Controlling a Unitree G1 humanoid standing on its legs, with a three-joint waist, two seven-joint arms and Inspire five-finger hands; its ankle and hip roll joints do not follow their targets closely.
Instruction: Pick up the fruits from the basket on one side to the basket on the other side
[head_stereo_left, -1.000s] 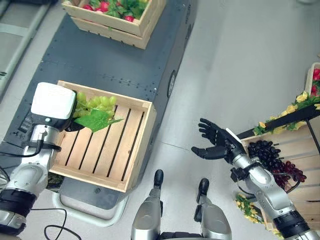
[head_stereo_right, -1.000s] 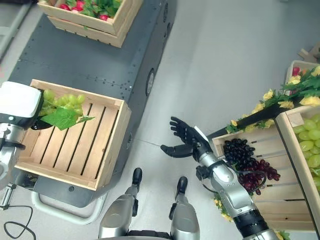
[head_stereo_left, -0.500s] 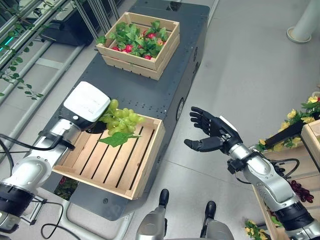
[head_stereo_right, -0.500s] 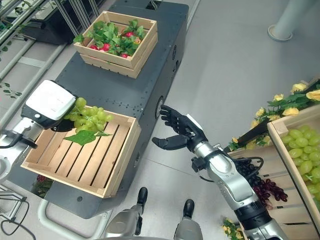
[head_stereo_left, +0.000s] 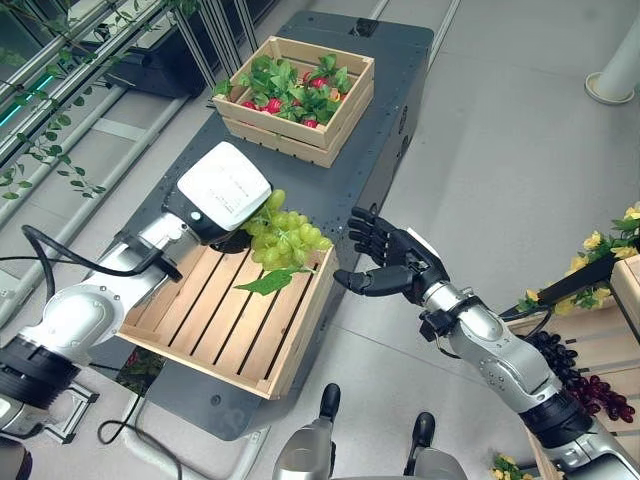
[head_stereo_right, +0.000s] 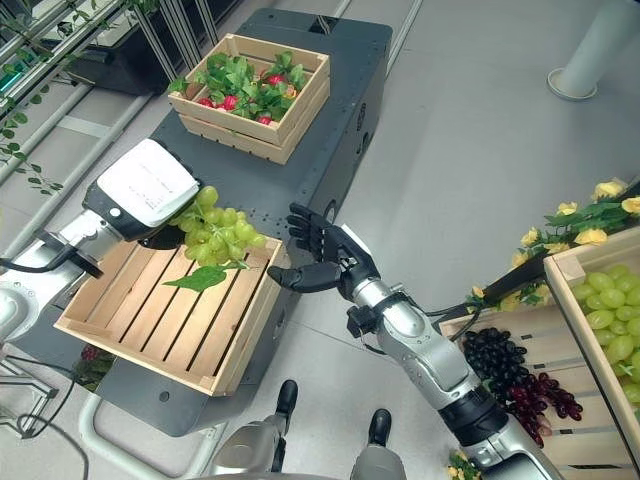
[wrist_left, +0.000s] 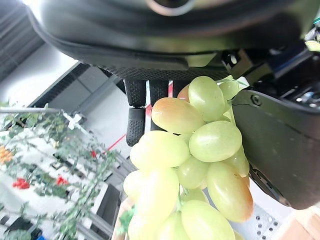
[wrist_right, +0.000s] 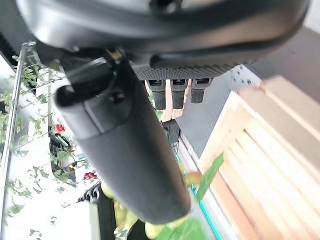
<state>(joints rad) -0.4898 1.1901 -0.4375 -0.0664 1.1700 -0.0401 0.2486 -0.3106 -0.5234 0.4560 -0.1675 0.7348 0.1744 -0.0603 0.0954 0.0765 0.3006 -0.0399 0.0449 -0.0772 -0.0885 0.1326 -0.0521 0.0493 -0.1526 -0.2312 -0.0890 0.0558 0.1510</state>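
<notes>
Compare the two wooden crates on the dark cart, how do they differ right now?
The near crate has a bare slatted floor showing, while the far crate is packed with green leaves and red fruit. The left hand holds a green grape bunch over the near crate's far corner; nothing hangs above the far crate. The near crate looks larger. Both are light slatted wood, standing on the dark cart.

A dark grey platform (head_stereo_left: 330, 150) stands on the pale grey floor (head_stereo_left: 520, 150). Two slatted wooden crates rest directly on it: the near crate (head_stereo_left: 230, 320) at its front, and the far crate (head_stereo_left: 300, 95) filled with red fruit and green leaves.
</notes>
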